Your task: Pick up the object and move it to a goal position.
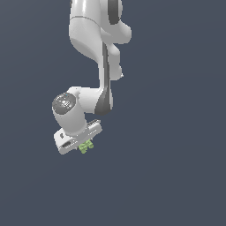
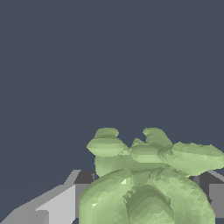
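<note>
A: While we're on the exterior view, where's your claw?

B: My claw [image 1: 85,145] hangs under the white arm [image 1: 90,53], toward the exterior view's left. Tiny light-green object [image 1: 86,147] sits right at its underside, between the fingers. Plain dark blue-grey backdrop all round, no tabletop edge visible.

A: Clenched or released?

B: Looks like it's grasping the object; fingers mostly hidden behind it there.

A: Wrist view?

B: Object [image 2: 148,183] fills the near part, lumpy and leafy, lobes spread outward. Grey finger [image 2: 61,203] pokes out on one side, another finger [image 2: 214,194] on the other, both touching the green. Rest is flat dark background.
</note>
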